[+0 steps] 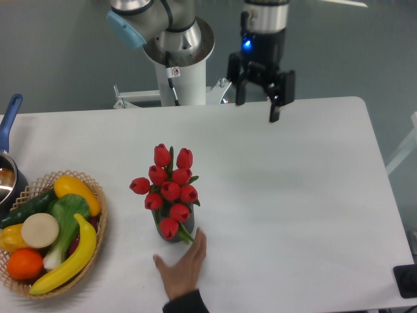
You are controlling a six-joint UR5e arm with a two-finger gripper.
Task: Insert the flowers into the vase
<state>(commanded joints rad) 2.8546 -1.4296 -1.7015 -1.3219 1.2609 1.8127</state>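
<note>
The red tulips [169, 186] stand bunched in the small dark vase [171, 229], which sits on the white worktop [293, 195] a little left of centre and toward the near edge. The blooms rise well above the vase and spread wider than it, hiding most of its body; only a dark strip shows beneath the lowest flower, with a green leaf hanging over its right side.

A person's hand [182, 267] reaches in from the near edge, palm down on the worktop, its fingertips just beside the base of the vase.

The pincer [260, 104] hangs at the far side of the worktop, well apart from the flowers and to their right. Its two dark fingers are spread and hold nothing. A blue light glows on the wrist above it.

At the near left a woven basket [98, 228] holds a banana [68, 261], an orange [25, 264], a yellow pepper [75, 192], a green leafy vegetable [65, 218] and other pieces. Further left, at the edge of view, part of a pot with a blue handle [9, 120] is visible.
</note>
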